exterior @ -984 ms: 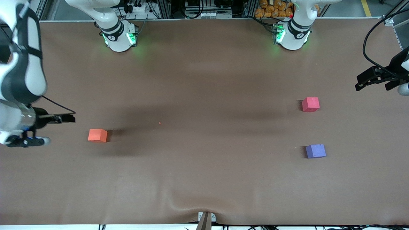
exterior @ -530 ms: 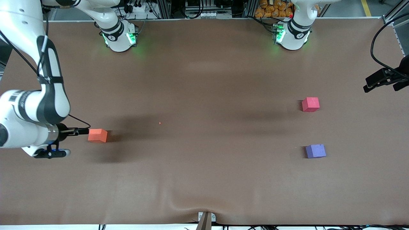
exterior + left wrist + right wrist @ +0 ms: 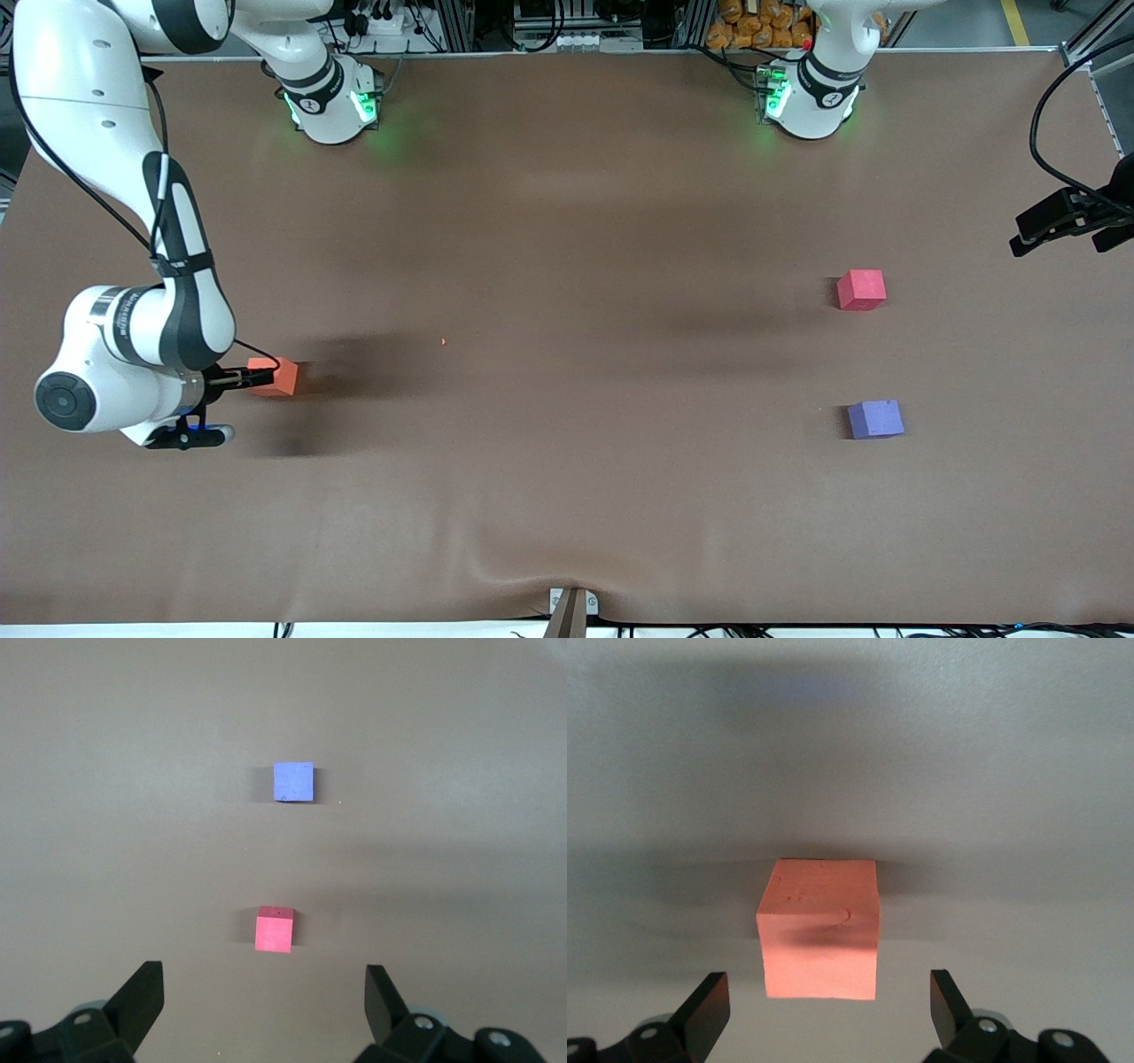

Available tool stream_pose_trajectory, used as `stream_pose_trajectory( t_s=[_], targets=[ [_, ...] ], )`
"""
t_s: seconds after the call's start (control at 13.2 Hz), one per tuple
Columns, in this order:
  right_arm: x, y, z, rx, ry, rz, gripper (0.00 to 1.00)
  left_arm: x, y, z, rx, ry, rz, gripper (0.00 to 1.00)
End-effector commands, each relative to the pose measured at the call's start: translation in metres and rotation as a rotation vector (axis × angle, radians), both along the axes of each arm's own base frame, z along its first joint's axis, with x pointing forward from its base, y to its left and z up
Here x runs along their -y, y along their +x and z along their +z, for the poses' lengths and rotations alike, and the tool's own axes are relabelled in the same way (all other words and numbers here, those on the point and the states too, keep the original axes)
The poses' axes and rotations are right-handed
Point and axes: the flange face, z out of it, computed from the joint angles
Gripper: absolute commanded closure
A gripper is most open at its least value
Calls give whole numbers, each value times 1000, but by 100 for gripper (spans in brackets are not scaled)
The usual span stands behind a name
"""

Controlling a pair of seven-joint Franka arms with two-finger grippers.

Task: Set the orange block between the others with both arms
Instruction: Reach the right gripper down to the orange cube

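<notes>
Right tool advanced — now open over orange block.

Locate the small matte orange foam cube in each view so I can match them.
Front view: small matte orange foam cube at the right arm's end, at the right gripper.
Right wrist view: centre, ahead of the open fingers.
Left wrist view: absent.
Shared landmark: brown table cloth.
</notes>
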Motion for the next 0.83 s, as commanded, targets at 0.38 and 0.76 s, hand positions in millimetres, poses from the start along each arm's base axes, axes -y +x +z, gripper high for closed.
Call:
stream_pose_trajectory(
  t_s=[0.38,0.76],
  targets=[
    [-7,-6,-36,15,13,-3,0,1,3,-2,-1,-14,-13,0],
    [-11,-7,-42,5,15,3,29,2,12,-21,-34,-12,-12,0]
  ],
)
